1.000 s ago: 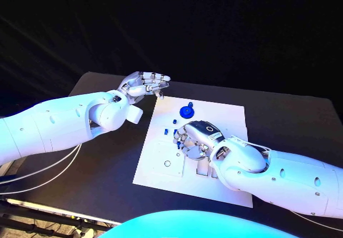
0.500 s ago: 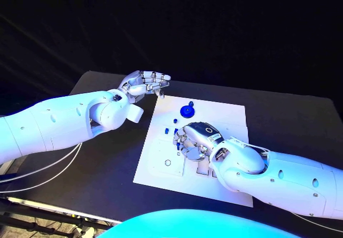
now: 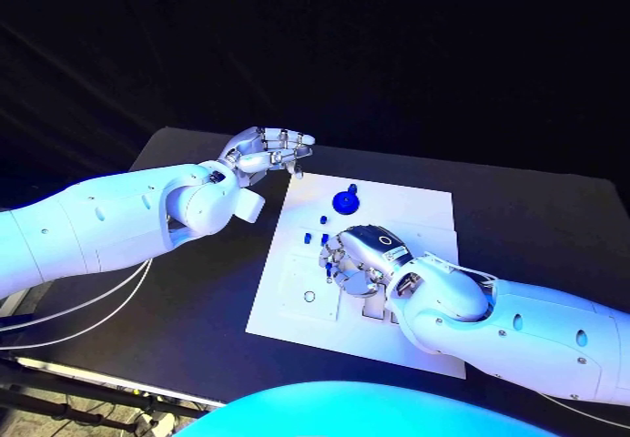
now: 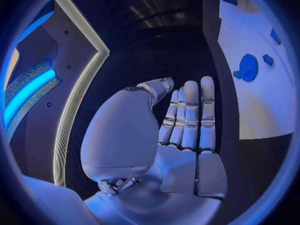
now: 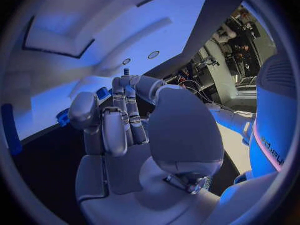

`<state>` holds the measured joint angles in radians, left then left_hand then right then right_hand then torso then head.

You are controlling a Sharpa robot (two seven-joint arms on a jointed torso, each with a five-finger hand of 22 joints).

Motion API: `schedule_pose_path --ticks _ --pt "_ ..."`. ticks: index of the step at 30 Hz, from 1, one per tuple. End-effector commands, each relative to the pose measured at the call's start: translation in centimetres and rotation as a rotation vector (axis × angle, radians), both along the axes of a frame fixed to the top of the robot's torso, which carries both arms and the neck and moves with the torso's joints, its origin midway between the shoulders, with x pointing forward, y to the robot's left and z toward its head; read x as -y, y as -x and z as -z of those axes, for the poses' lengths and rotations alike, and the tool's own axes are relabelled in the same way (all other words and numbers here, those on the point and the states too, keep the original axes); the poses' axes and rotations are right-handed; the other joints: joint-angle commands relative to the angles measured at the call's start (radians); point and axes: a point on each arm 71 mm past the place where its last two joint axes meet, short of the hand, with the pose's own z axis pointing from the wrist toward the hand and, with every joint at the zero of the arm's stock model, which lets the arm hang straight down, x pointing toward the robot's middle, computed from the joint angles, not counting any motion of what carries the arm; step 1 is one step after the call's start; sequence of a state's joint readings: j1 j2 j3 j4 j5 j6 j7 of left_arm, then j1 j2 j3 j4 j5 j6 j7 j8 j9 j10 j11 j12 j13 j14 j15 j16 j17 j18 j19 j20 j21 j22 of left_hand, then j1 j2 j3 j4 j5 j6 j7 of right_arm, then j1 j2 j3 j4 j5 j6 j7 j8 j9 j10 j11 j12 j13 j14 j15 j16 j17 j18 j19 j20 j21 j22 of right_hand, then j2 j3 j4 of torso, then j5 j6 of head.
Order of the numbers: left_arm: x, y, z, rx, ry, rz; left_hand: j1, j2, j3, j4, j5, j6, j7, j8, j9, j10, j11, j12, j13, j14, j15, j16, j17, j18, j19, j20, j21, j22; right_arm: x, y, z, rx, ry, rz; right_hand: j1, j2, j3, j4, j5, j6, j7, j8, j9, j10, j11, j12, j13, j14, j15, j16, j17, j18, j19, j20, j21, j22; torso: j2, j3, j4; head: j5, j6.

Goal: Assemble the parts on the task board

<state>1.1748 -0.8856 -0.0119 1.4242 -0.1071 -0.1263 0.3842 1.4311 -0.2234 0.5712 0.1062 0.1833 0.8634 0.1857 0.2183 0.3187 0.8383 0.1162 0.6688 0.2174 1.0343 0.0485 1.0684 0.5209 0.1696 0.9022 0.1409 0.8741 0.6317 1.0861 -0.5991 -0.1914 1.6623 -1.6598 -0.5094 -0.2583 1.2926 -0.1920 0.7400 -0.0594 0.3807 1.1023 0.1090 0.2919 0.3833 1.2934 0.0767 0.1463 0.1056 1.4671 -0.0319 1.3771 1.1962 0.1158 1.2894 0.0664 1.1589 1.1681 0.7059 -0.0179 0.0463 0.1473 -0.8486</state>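
Note:
The white task board point(image 3: 407, 214) lies in the middle of the black table. A round blue part point(image 3: 344, 201) stands near its far edge, with small blue parts point(image 3: 323, 219) just in front of it. My right hand point(image 3: 357, 264) hovers over the board's middle, fingers bent down beside two small blue parts point(image 3: 324, 239). In the right wrist view a small blue part point(image 5: 102, 92) sits between thumb and fingers; whether it is pinched I cannot tell. My left hand point(image 3: 267, 150) hovers off the board's far left corner, fingers straight and together, holding nothing point(image 4: 187, 130).
Shallow recesses and holes point(image 3: 309, 297) mark the board's near half. Bare black table point(image 3: 197, 291) lies to the left of the board and beyond its right edge. The left wrist view shows the round blue part point(image 4: 248, 67) on the board point(image 4: 262, 110).
The left hand has stayed still at the board's far corner. The right hand stays above the board with only a small shift of its fingers.

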Motion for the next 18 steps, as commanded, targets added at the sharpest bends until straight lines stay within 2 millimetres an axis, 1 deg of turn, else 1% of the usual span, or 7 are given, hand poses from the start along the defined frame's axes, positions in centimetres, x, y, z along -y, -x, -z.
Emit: schedule_pose_path --ticks 1,13,18 --pt "0.24 0.03 -0.12 0.008 0.01 0.015 -0.002 -0.002 -0.005 -0.001 -0.004 0.007 -0.001 0.002 0.0 -0.001 0.005 -0.005 -0.001 -0.005 0.0 -0.006 -0.001 0.013 -0.006 0.002 0.006 0.002 -0.1 0.24 0.07 0.007 0.007 -0.018 0.0 0.007 0.01 0.006 0.007 0.007 0.001 0.004 0.002 0.044 -0.037 0.002 0.001 0.042 -0.006 0.002 -0.002 -0.002 -0.005 -0.002 -0.004 -0.001 0.0 0.0 0.0001 0.002 -0.003" --pt "0.21 0.01 -0.09 0.007 0.009 0.015 -0.003 -0.001 -0.006 -0.001 -0.004 0.009 -0.001 0.003 0.0 -0.001 0.005 -0.005 -0.002 -0.006 0.001 -0.007 -0.001 0.013 -0.007 0.002 0.005 0.002 -0.01 0.47 0.41 -0.002 0.01 -0.018 0.0 0.007 0.01 0.006 0.007 0.007 0.001 0.004 0.002 0.044 -0.037 0.002 0.001 0.042 -0.006 0.002 -0.002 -0.002 -0.005 -0.002 -0.004 -0.001 0.0 0.0003 -0.0002 0.006 -0.007" --pt "0.21 0.01 -0.08 0.007 0.009 0.016 -0.003 -0.001 -0.006 -0.001 -0.004 0.009 -0.001 0.003 0.0 -0.001 0.005 -0.005 -0.002 -0.006 0.001 -0.007 -0.001 0.013 -0.007 0.002 0.005 0.002 0.06 0.52 0.56 -0.005 0.012 -0.017 0.0 0.007 0.01 0.006 0.007 0.007 0.001 0.004 0.002 0.044 -0.037 0.002 0.001 0.042 -0.006 0.002 -0.002 -0.002 -0.005 -0.002 -0.004 -0.001 0.0 0.0003 -0.0002 0.006 -0.007"
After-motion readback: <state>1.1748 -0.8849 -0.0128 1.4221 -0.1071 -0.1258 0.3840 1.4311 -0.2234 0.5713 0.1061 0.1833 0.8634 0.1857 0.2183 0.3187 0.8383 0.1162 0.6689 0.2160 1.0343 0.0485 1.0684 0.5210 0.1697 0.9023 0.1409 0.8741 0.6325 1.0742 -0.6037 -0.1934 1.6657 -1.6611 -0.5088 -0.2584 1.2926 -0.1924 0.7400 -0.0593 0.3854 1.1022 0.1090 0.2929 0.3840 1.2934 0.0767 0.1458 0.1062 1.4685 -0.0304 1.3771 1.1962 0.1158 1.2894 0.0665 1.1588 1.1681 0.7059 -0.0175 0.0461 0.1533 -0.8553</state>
